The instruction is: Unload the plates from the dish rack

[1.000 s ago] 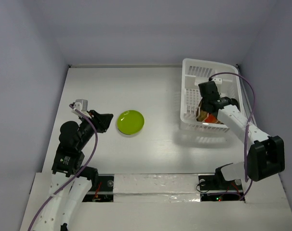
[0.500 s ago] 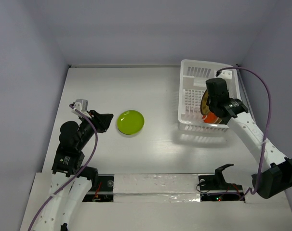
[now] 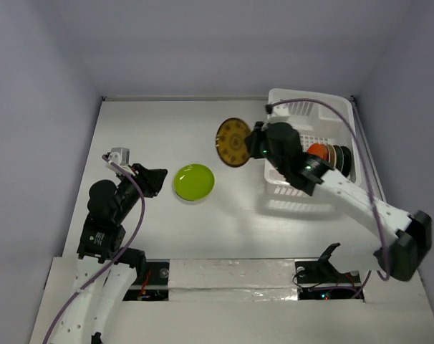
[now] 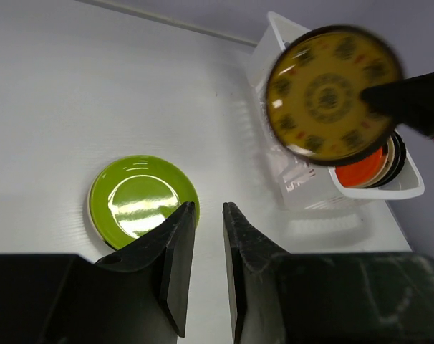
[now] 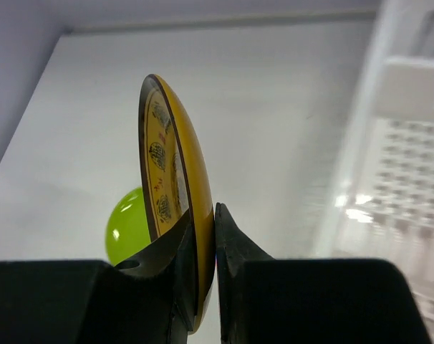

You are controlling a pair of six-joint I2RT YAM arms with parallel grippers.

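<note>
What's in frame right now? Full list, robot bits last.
yellow patterned plate: 1, yellow with dark rim, in the air left of the dish rack, held on edge
green plate: 1, lime green, flat on the table, centre-left
racked plates: at least 3, orange-red in front, cream and black behind, standing on edge in the dish rack
dish rack: 1, white, far right of the table
table: 1, white
cables: 2, purple, one along each arm
left gripper: 1, black, jaws slightly apart, empty, beside the green plate
right gripper: 1, black, shut on the yellow patterned plate
</note>
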